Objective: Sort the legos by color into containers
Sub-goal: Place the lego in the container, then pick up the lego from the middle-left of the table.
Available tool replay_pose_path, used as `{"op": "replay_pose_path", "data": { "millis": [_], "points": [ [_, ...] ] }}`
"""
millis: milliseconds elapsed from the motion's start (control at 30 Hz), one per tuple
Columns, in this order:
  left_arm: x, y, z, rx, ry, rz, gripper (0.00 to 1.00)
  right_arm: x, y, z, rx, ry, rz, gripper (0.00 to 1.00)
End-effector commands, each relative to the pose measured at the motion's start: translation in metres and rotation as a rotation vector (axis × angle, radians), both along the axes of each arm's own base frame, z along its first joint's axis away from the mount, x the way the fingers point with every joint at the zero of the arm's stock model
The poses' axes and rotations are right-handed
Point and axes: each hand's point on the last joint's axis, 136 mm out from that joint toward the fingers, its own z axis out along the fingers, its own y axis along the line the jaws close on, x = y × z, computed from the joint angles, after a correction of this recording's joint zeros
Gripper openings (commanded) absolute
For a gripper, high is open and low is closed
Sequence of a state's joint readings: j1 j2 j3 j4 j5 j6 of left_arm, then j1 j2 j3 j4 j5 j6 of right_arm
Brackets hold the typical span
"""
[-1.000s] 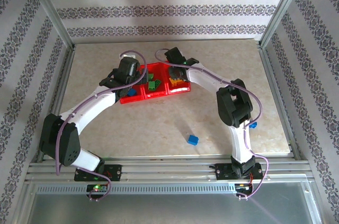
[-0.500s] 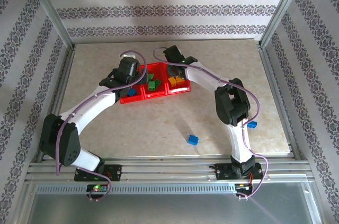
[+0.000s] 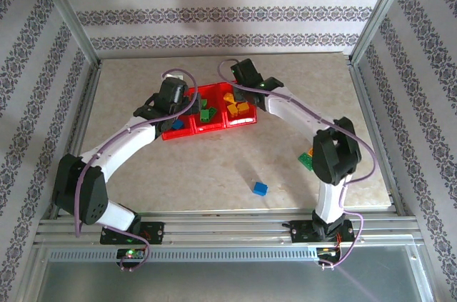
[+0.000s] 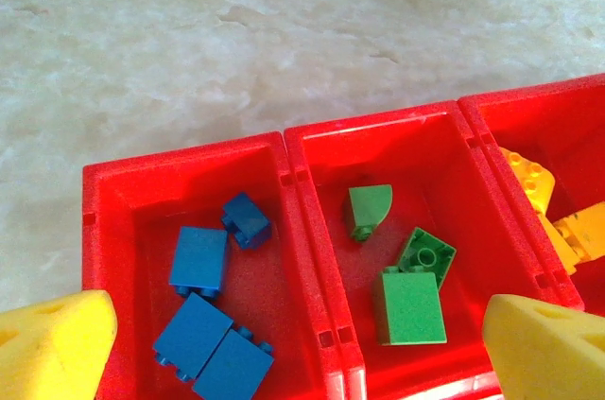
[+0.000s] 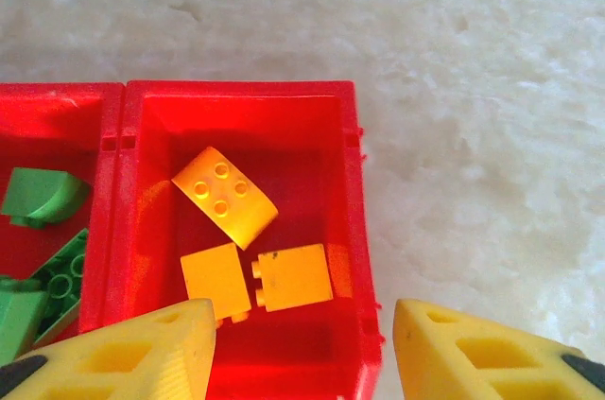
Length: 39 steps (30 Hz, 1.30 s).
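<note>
Tray: a bright red translucent plastic tray (image 3: 208,131) of 3 joined open bins sits upper centre in the overhead view on the beige marbled worktop (image 3: 178,173). Both arms reach over it.
Left bin: the left wrist view counts 4 small blue studded plastic bricks (image 4: 198,261) here, lower left of that frame. In the overhead view the left arm covers much of this bin.
Middle bin: 3 green studded bricks (image 4: 411,307), 1 with a rounded side, lie centre right in the left wrist view. The right wrist view catches them at its left edge.
Right bin: the right wrist view gives 3 yellow-orange studded bricks (image 5: 225,197). 1 curved brick lies studs up, with 2 flat ones side by side and touching below it. The left wrist view shows them cut off at its right edge.
Left pincer (image 4: 298,348): the yellow foam fingers (image 4: 52,343) sit in the 2 bottom corners of the frame, spread wide above the tray's near rim, with nothing held.
Right pincer (image 5: 302,357): the yellow fingers (image 5: 482,353) sit at the bottom edge, moderately apart and empty, above the right bin's near wall.
Loose bricks: the overhead view adds 1 loose blue brick (image 3: 260,188) at lower centre, well apart from the tray, and a small green piece (image 3: 305,161) just beside the right arm's elbow.
</note>
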<state>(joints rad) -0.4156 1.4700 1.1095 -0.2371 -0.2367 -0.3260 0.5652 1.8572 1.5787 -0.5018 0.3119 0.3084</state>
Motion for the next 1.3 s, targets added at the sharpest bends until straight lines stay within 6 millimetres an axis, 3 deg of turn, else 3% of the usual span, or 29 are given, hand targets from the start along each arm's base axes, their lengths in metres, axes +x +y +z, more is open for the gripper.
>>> {"op": "replay_pose_path", "data": {
  "millis": [0,333,533,800,900,1100,1267],
  "points": [
    [0.003,0.002,0.016,-0.035,-0.056,-0.010,1.00,-0.020,-0.020,0.010,0.022,-0.016,-0.068,0.55],
    [-0.001,-0.016,0.014,-0.079,-0.055,-0.099,1.00,-0.100,-0.095,-0.003,0.038,0.047,-0.241,0.61],
    [-0.021,-0.056,0.006,-0.100,-0.037,-0.264,1.00,-0.137,-0.131,-0.012,0.061,0.072,-0.341,0.72],
    [-0.082,-0.151,-0.013,-0.030,-0.046,-0.723,1.00,-0.162,-0.160,-0.029,0.114,0.120,-0.432,0.98],
    [-0.113,-0.183,-0.022,-0.047,-0.066,-0.930,1.00,-0.165,-0.165,-0.033,0.134,0.139,-0.460,0.98],
    [-0.150,-0.218,-0.031,-0.117,-0.114,-1.184,1.00,-0.172,-0.175,-0.037,0.172,0.141,-0.513,0.98],
    [-0.181,-0.233,-0.050,-0.022,-0.191,-1.376,1.00,-0.176,-0.181,-0.038,0.191,0.139,-0.532,0.98]
  ]
}}
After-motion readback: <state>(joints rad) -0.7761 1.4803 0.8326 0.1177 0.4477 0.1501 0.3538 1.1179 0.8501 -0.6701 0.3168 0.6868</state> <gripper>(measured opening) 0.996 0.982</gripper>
